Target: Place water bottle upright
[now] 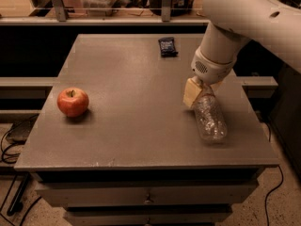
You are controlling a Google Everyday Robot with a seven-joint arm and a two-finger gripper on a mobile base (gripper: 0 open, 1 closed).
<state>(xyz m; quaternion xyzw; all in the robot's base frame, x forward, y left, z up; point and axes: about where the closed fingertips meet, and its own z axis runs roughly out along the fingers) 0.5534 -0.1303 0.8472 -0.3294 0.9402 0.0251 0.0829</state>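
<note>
The water bottle (210, 119) is a clear crinkled plastic bottle lying on its side on the right part of the grey table (131, 126), its base pointing toward the front edge. Its neck end is under my gripper (197, 92), so the cap is hidden. The gripper comes down from the white arm (244, 18) at the upper right and is closing on the bottle's neck end. One cream-coloured finger (190, 92) shows on the bottle's left side; the other finger is hidden behind it.
A red apple (73, 102) stands at the table's left side. A small dark packet (167, 46) lies near the back edge. The table's right edge (263, 140) is close to the bottle. Drawers sit below the front edge, and cables lie on the floor at left.
</note>
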